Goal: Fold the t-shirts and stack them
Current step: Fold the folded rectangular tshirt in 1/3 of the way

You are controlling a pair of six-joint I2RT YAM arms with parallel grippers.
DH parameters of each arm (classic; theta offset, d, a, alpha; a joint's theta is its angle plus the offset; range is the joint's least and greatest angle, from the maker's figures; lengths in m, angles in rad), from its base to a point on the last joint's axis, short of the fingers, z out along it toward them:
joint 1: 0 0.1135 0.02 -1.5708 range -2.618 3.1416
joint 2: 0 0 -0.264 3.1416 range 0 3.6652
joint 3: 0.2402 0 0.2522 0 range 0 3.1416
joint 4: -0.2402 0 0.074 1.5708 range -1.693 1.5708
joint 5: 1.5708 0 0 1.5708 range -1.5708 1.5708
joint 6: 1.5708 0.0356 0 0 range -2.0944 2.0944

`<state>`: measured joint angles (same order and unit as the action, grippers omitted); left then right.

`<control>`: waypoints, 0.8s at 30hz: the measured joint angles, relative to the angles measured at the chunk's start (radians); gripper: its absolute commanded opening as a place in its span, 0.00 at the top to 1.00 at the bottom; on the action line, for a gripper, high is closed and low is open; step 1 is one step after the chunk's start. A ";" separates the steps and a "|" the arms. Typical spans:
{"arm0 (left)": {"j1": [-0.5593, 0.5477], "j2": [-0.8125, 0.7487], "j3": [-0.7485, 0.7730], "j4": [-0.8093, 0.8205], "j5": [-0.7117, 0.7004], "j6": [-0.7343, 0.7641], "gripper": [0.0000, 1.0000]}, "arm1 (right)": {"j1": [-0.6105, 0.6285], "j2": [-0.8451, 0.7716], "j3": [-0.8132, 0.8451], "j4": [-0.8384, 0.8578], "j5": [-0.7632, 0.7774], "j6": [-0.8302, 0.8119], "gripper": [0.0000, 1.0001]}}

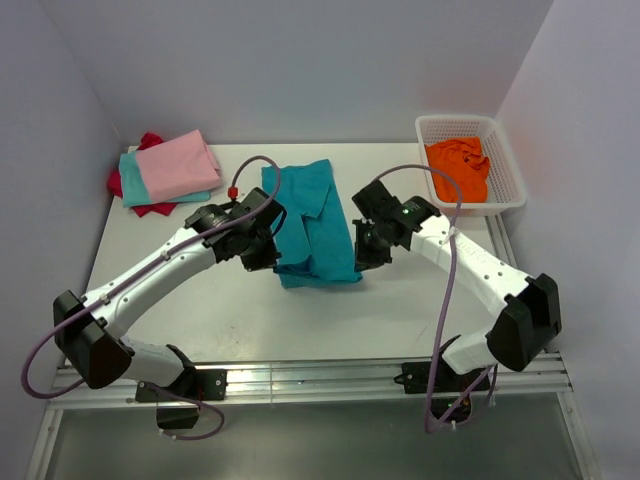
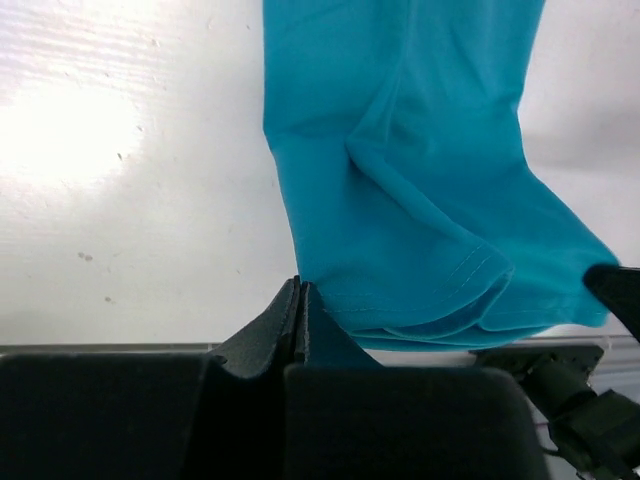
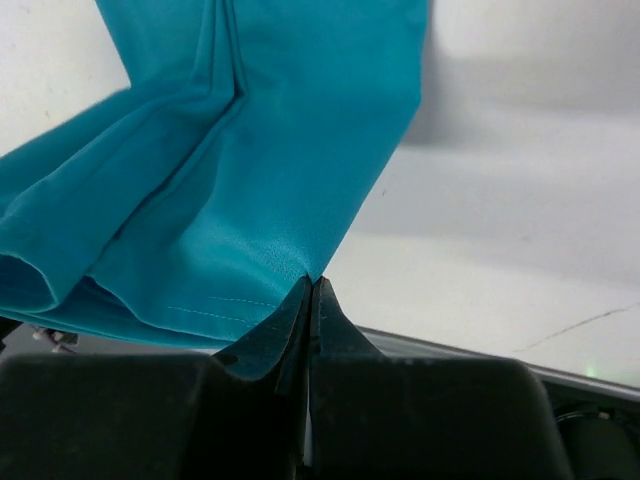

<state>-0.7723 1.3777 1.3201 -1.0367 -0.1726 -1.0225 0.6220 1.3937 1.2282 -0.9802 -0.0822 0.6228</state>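
Observation:
The teal t-shirt (image 1: 315, 225) lies folded lengthwise in the middle of the table, its near end lifted. My left gripper (image 1: 266, 250) is shut on its near left corner; in the left wrist view the jaws (image 2: 300, 290) pinch the teal cloth (image 2: 400, 180). My right gripper (image 1: 362, 250) is shut on the near right corner, seen in the right wrist view (image 3: 312, 285) with the teal cloth (image 3: 230, 170) hanging from it. A pink shirt (image 1: 176, 165) lies folded on a light aqua shirt (image 1: 135, 185) and a red shirt (image 1: 150, 207) at far left. An orange shirt (image 1: 460, 168) is in the basket.
The white mesh basket (image 1: 510, 170) stands at the far right corner. The folded stack sits at the far left by the wall. The table's front edge has a metal rail (image 1: 320, 375) with both arm bases.

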 measured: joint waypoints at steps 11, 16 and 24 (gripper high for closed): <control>0.185 0.257 0.165 0.060 0.038 0.152 0.94 | -0.118 0.369 0.388 -0.040 0.006 -0.104 0.96; 0.308 0.550 0.381 0.105 0.056 0.250 0.00 | -0.167 0.735 0.807 -0.095 0.022 -0.126 0.00; 0.439 0.788 0.558 0.107 0.055 0.297 0.01 | -0.215 0.881 0.845 -0.115 0.032 -0.117 0.00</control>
<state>-0.3328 2.1654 1.8786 -0.9295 -0.1181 -0.7254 0.4072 2.2749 2.0735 -1.0950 -0.0505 0.5053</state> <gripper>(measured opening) 0.994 0.999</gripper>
